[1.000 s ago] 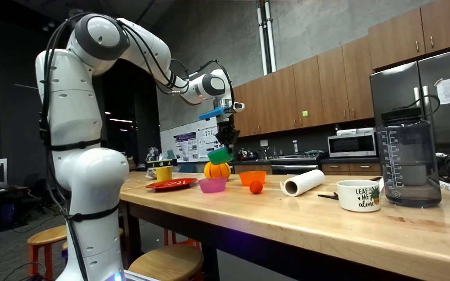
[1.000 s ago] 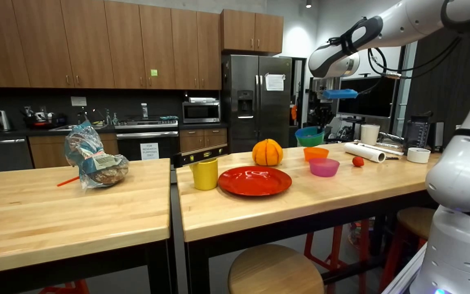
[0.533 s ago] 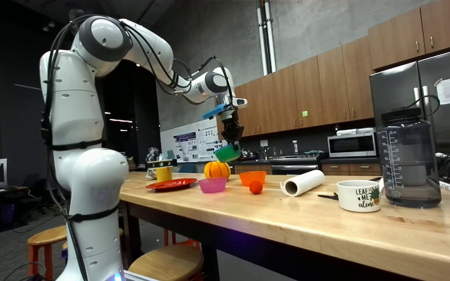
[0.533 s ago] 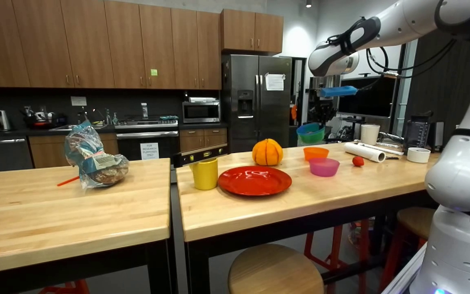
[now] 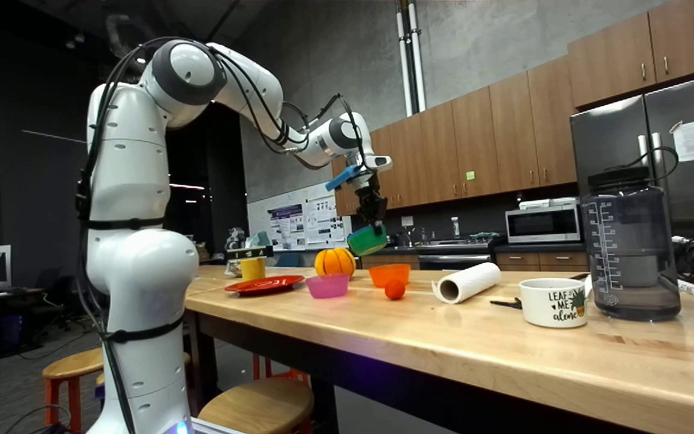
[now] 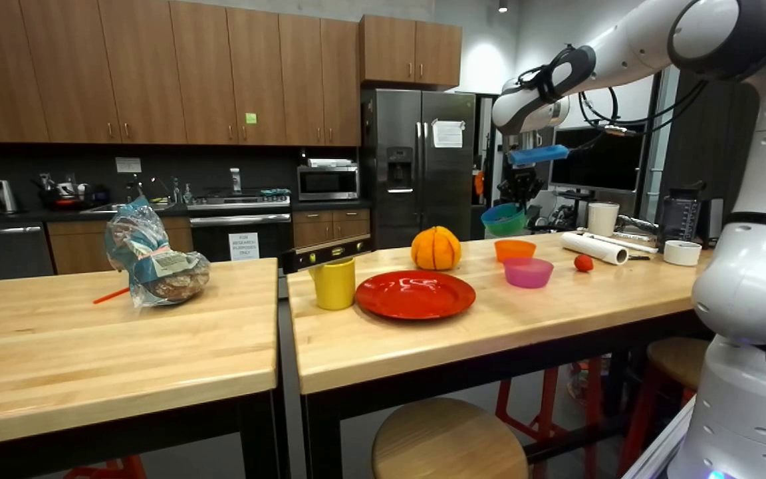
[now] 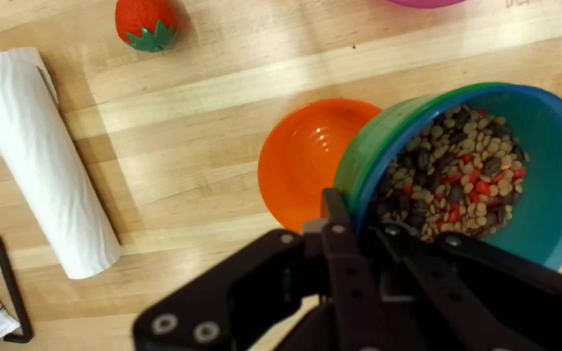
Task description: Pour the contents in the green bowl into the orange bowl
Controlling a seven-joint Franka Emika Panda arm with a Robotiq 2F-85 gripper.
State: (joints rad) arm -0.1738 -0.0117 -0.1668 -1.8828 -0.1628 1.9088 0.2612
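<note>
The green bowl (image 7: pixel 365 141) is held above the table with a blue bowl (image 7: pixel 561 146) nested inside it. The mix of beans, lentils and red bits (image 7: pixel 461 170) lies in the blue bowl. My gripper (image 7: pixel 359 214) is shut on the rims of both bowls. The held green bowl shows tilted in both exterior views (image 5: pixel 367 241) (image 6: pixel 505 227). The orange bowl (image 7: pixel 300 156) stands on the table below, with nothing in its visible part. The green bowl hides its right part in the wrist view. It also shows in both exterior views (image 5: pixel 390 274) (image 6: pixel 514 250).
A magenta bowl (image 6: pixel 528 273) and a strawberry (image 7: pixel 147 24) stand near the orange bowl. A paper towel roll (image 7: pixel 42 161) lies on its other side. An orange pumpkin (image 6: pixel 436 248), red plate (image 6: pixel 416 295), white mug (image 5: pixel 553 302) and large bottle (image 5: pixel 631 253) are also on the table.
My gripper has carried the green and blue bowls sideways toward the orange bowl, and the wrist has tilted more. The things on the table have not moved.
</note>
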